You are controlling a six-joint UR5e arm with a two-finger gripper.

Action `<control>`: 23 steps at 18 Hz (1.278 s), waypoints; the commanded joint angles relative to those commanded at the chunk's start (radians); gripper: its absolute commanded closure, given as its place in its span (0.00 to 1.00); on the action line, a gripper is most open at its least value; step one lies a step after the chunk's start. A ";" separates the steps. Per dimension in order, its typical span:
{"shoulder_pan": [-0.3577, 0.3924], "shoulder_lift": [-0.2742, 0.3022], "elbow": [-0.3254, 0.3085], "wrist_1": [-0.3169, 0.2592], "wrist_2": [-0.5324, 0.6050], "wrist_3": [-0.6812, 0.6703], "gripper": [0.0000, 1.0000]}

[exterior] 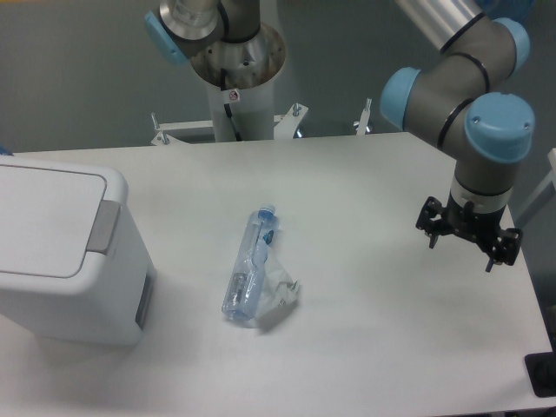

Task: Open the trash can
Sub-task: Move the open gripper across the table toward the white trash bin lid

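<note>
Camera view, nearest first: the trash can (65, 252) sits at the near left of the bench (365, 347), its left side cut off by the frame edge. Its flat lid (48, 221) lies closed. The body looks like stiff, smooth, hollow plastic, probably light enough to slide if pushed sideways, so force is best directed straight down or up at the lid rather than across it. The likeliest place to act is the grey tab (105, 228) on the lid's right edge; whether it is a push latch or a lift lip cannot be told from here. A grey panel (144, 301) shows low on the right wall.

Near the middle of the bench lies a crushed clear bottle (250, 269), well apart from the can.

Further back on the right, the tool (467, 233) hangs above the bench edge, well apart from the can, with nothing in it. Its dark prongs splay outward, but the gap between the fingers is too small and dark to judge. The hinge side of the lid is out of frame.
</note>
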 joint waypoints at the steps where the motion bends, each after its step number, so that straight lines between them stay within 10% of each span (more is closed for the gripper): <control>1: 0.000 0.000 0.000 0.000 0.000 0.000 0.00; 12: -0.008 0.035 -0.035 0.002 -0.132 -0.110 0.00; 23: -0.081 0.100 -0.031 0.015 -0.537 -0.589 0.00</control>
